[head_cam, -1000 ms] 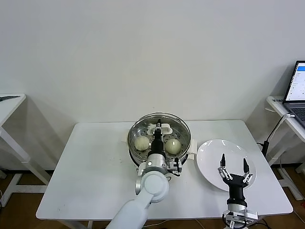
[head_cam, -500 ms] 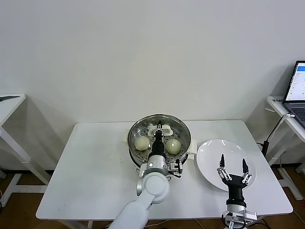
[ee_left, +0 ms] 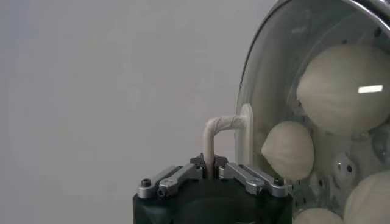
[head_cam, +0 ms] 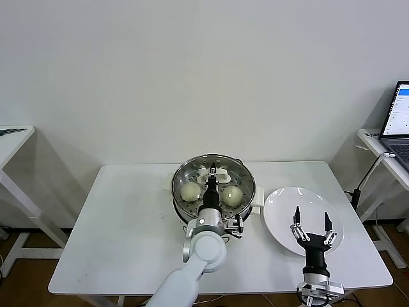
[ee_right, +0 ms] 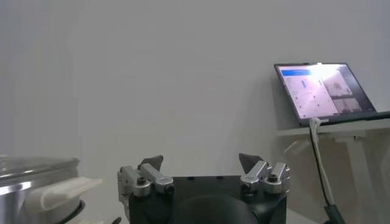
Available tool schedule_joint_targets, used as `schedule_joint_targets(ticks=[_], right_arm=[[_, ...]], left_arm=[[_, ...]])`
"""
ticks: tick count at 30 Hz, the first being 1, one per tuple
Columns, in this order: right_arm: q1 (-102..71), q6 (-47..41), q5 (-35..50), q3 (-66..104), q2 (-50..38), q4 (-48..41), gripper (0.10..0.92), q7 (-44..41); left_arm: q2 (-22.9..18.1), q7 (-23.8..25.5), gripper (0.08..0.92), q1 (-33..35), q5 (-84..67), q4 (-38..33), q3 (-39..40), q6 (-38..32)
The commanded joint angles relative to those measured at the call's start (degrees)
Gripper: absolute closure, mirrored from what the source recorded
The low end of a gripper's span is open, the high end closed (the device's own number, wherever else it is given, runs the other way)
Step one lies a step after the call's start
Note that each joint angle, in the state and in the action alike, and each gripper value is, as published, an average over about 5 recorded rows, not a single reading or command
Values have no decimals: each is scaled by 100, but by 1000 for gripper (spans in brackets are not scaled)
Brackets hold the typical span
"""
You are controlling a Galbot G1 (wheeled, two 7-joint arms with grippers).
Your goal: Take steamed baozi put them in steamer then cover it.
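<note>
My left gripper is pinching the glass lid's handle over the steamer, near the counter's back edge; my right gripper is idling wide open.

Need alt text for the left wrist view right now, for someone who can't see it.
The left gripper is shut on the white lid handle, holding the clear glass lid over the steamer. Cream-white baozi show through the glass.
</note>
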Motion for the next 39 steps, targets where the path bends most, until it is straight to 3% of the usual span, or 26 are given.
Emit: schedule_joint_targets(ticks=[1, 7, 17, 25, 29, 33, 36, 39], right_arm=[[-2, 7, -3, 0, -10, 0, 203, 0], [8, 7, -3, -19, -15, -11, 203, 0], [33, 17, 6, -37, -54, -57, 203, 2], [46, 54, 17, -34, -96, -103, 203, 2], [25, 9, 12, -41, -118, -28, 203, -10], [-101, -316, 13, -8, -179, 332, 203, -84], [-226, -666, 19, 36, -247, 691, 203, -109], [-313, -1033, -36, 89, -303, 1024, 203, -85]], left_arm=[[3, -33, 810, 24, -5, 21, -37, -58], [75, -84, 787, 151, -21, -216, -32, -102], [626, -198, 509, 821, -116, -1216, 170, -113], [1264, -436, 285, 1655, -637, -2620, 65, -101], [1344, -1172, 195, 2232, -1640, -3410, -589, -578], [1424, -1959, 178, 2846, -4479, -3985, -1794, -1463], [1395, -2119, 177, 3194, -6429, -3960, -2804, -2133], [1207, -1870, 177, 3407, -7521, -3561, -3781, -2701]])
